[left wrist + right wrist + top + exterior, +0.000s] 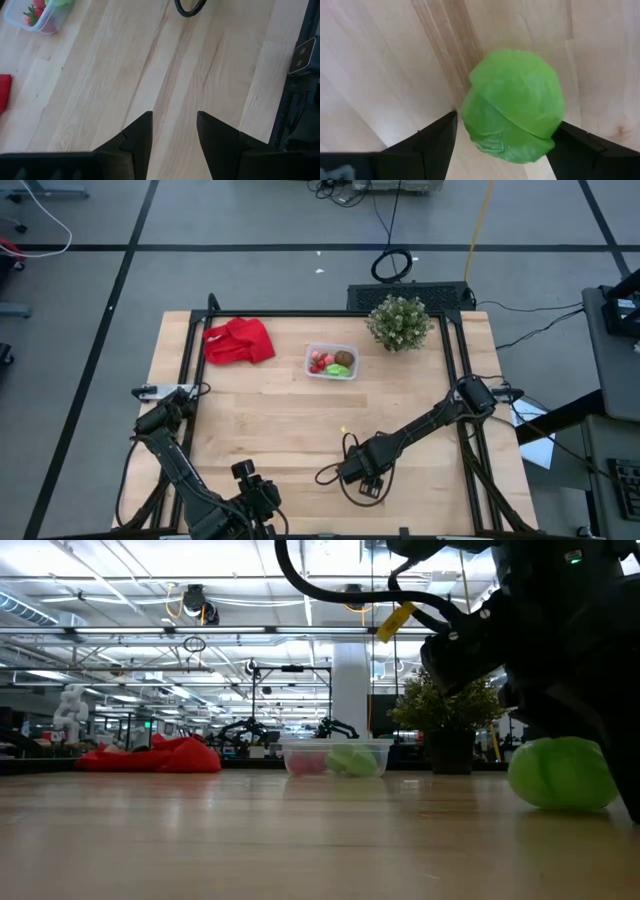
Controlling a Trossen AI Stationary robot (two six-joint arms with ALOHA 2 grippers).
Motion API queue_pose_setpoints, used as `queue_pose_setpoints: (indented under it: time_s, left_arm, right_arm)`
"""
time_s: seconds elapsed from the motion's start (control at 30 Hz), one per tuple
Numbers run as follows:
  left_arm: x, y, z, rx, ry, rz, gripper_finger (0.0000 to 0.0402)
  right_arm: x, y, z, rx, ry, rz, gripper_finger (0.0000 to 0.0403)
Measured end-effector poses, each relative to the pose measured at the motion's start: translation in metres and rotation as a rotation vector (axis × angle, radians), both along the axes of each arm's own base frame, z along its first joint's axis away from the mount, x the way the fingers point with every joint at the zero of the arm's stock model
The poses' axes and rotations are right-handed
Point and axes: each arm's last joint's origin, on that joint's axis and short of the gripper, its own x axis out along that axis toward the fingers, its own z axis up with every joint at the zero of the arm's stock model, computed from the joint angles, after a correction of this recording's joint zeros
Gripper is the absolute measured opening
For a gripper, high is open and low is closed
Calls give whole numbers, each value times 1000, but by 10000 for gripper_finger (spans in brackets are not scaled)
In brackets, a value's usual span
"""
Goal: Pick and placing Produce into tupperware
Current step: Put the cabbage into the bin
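A round bright green piece of produce (512,105) rests on the wooden table near its front edge, also in the low view (562,773). My right gripper (505,130) points down over it, open, one finger on each side (368,480). The clear tupperware (331,362) stands at the table's far middle and holds red pieces, a brown oval and a green piece; the left wrist view catches its corner (35,17). My left gripper (175,125) waits open above bare wood at the front left (248,478). My right gripper comes at the green piece from above, with its fingers (437,140) close beside the piece's two opposite sides (470,120). A sliver of wood shows beside one finger. The piece's bulge hides the other finger's tip. I cannot tell whether either finger touches it.
A red cloth (238,341) lies at the far left and a bushy potted plant (399,322) stands at the far right. A black cable loop (338,472) hangs above the wood by the right gripper. Bare wood lies between the front and the tupperware.
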Motion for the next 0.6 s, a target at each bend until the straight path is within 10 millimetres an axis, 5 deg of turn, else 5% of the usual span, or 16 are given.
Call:
queue_pose_setpoints:
  time_s: [0.6]
  left_arm:
    - [1,1,0,0,0,4,159]
  right_arm:
    - [6,-12,0,34,9,3,262]
